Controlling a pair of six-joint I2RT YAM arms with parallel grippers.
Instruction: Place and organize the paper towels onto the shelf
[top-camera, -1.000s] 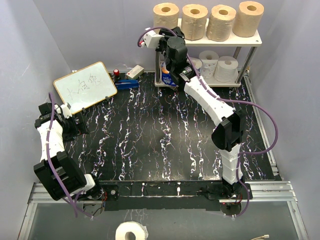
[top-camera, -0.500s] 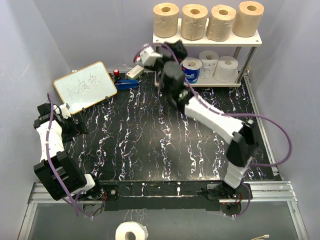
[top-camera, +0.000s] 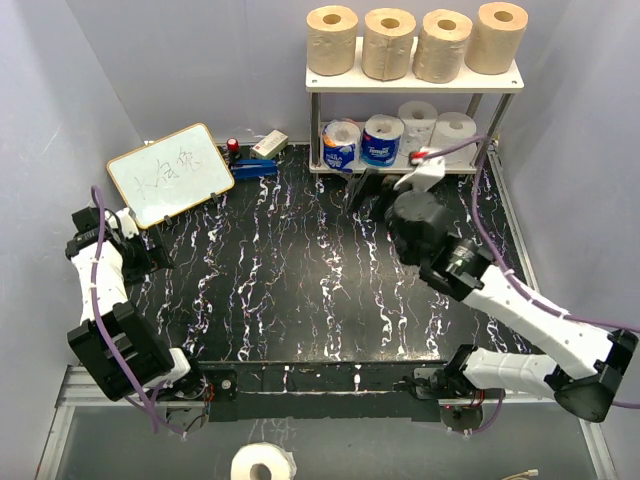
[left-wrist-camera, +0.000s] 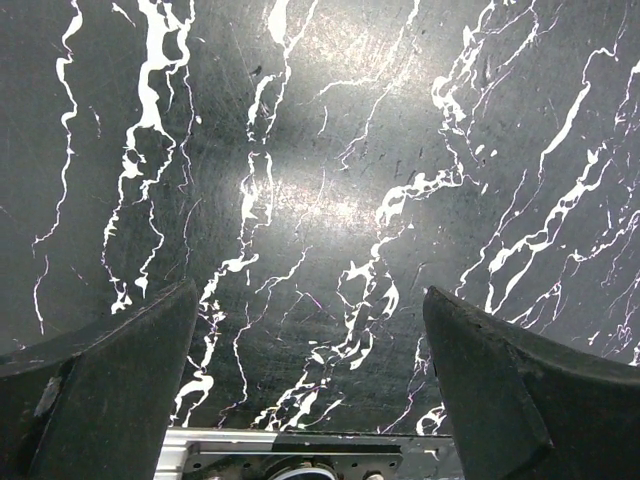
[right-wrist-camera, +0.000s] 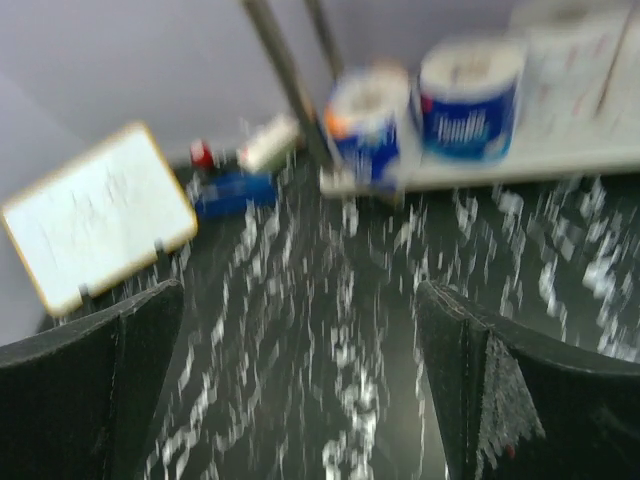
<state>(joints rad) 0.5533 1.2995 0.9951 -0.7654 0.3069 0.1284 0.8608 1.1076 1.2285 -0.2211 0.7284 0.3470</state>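
The shelf (top-camera: 415, 82) stands at the back right. Several tan paper towels (top-camera: 332, 40) line its cream top board. On the grey lower board (right-wrist-camera: 560, 158) stand two blue-wrapped rolls (top-camera: 341, 146) (top-camera: 382, 140) and two white rolls (top-camera: 455, 131). My right gripper (top-camera: 368, 192) hangs open over the table just in front of the blue-wrapped rolls (right-wrist-camera: 365, 125), apart from them, with nothing between its fingers (right-wrist-camera: 505, 390). At the table's left edge my left gripper (top-camera: 150, 252) points down, open and empty (left-wrist-camera: 310, 330).
A wood-framed whiteboard (top-camera: 170, 173) leans at the back left, with a blue tool (top-camera: 255, 167), a white box (top-camera: 268, 145) and a red item (top-camera: 232, 146) beside it. Walls close in on both sides. A white roll (top-camera: 263, 463) lies below the table's front rail.
My right gripper opened and drew back from the shelf toward the front right. The left arm stayed put.
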